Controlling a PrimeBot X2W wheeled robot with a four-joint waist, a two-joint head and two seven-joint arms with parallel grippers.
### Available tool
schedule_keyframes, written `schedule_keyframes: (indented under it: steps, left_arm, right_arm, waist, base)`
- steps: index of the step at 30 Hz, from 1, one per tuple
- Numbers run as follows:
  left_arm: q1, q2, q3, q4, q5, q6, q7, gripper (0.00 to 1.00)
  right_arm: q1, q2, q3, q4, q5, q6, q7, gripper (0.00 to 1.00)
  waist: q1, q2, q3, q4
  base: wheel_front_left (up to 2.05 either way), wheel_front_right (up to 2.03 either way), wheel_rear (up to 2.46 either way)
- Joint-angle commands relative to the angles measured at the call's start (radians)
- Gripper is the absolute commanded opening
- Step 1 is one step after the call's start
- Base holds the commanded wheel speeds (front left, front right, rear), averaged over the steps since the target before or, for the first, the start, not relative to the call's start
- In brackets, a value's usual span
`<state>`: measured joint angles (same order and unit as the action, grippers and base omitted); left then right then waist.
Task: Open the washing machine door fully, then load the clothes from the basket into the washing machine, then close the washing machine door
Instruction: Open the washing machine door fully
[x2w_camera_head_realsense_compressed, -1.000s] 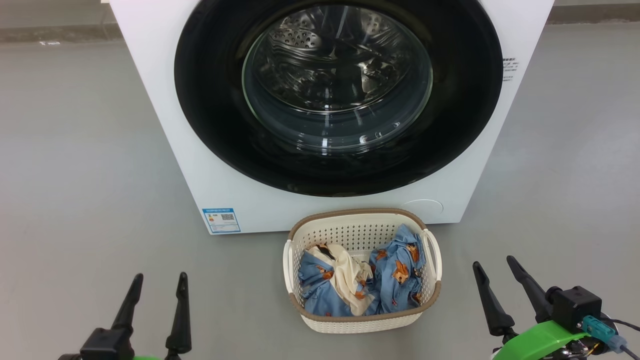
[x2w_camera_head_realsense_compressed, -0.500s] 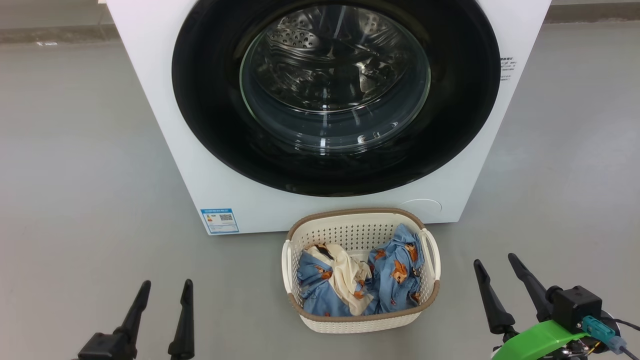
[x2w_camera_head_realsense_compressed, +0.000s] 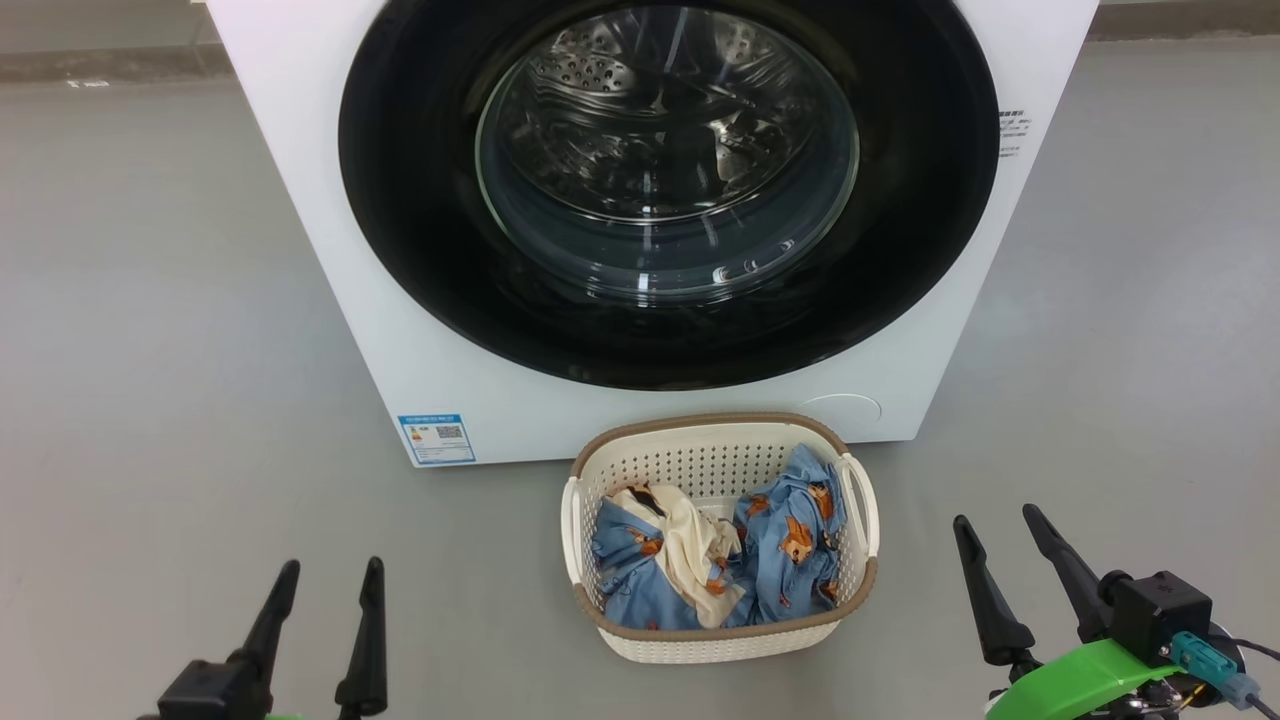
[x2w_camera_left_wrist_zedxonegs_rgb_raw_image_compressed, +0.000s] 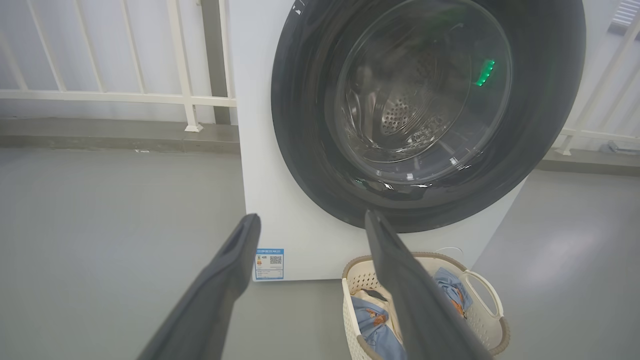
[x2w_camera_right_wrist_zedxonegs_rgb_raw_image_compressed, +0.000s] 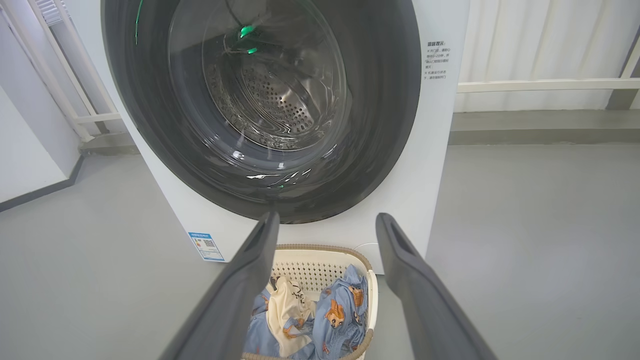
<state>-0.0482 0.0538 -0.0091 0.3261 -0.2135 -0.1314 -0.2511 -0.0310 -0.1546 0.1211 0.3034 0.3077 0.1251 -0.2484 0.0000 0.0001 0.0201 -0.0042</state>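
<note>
Both pairs of fingers are spread wide and released, gripping nothing: my left gripper (x2w_camera_head_realsense_compressed: 333, 565) hangs over bare grey floor (x2w_camera_head_realsense_compressed: 150, 350) toward the near left, and my right gripper (x2w_camera_head_realsense_compressed: 994, 516) over the floor near right, each well clear of everything. The fingers (x2w_camera_head_realsense_compressed: 268, 620) are long, dark, matte and taper to points. The washing machine (x2w_camera_head_realsense_compressed: 330, 330) is a white, smooth-sided box standing on the floor. The washing machine door (x2w_camera_head_realsense_compressed: 420, 200) lies closed against its front, a glossy black ring around a bulging clear glass bowl (x2w_camera_head_realsense_compressed: 665, 150) that shows perforated steel behind. The basket (x2w_camera_head_realsense_compressed: 720, 418), cream perforated plastic with a brown rim and white handles, sits on the floor just in front of the machine's lower edge, between my grippers. The clothes (x2w_camera_head_realsense_compressed: 790, 540) lie crumpled inside it, soft blue fabric with orange figures plus a cream piece.
</note>
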Motion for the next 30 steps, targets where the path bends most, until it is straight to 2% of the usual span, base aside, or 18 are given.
schedule_keyframes:
  steps: [1,11,30]
  left_arm:
    - [-0.051,0.022,0.029,-0.014,0.014,0.001,-0.011,1.00]
    - [-0.062,0.019,0.040,-0.017,0.033,0.001,-0.011,1.00]
    - [-0.076,0.019,0.049,-0.027,0.041,0.001,-0.011,1.00]
  right_arm:
    - [-0.015,-0.008,0.012,-0.027,-0.009,0.006,-0.013,1.00]
    - [-0.026,-0.005,0.008,-0.031,-0.009,0.006,-0.013,1.00]
    - [-0.034,0.000,0.000,-0.038,-0.015,0.006,-0.013,1.00]
  waist:
    - [0.0000,-0.0001,0.001,0.000]
    - [0.0000,-0.0001,0.017,-0.003]
    - [0.0000,-0.0001,0.038,-0.010]
  base:
    - [0.21,0.21,-0.42]
    - [0.58,0.58,-1.16]
    - [1.21,1.21,-2.41]
